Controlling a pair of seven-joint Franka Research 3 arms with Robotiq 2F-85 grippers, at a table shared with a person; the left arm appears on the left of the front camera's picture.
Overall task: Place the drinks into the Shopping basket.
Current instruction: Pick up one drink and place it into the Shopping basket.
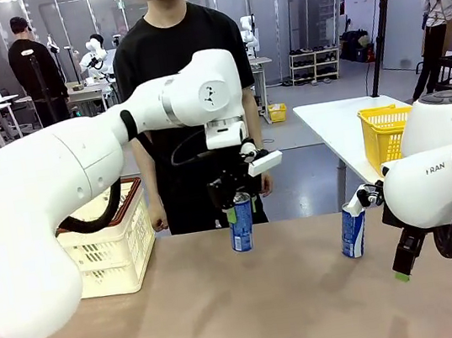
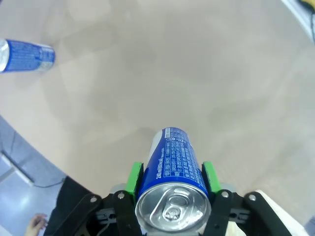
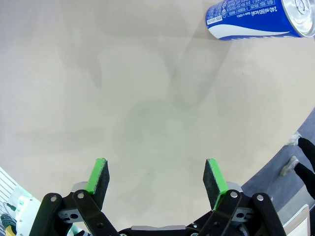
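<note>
Gripping blue can [image 1: 242, 233] in left hand [image 1: 239, 209] near mid far edge of tabletop [image 1: 232, 321]; clearly lifted. Next: carry to Shopping basket [image 1: 124, 252] at far-left corner and release inside. Right hand [image 3: 156, 177] wide, empty; second can [image 1: 353, 233] by right edge.

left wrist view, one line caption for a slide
Left gripper closed on a blue can, tan table beyond, second blue can farther off.
</note>
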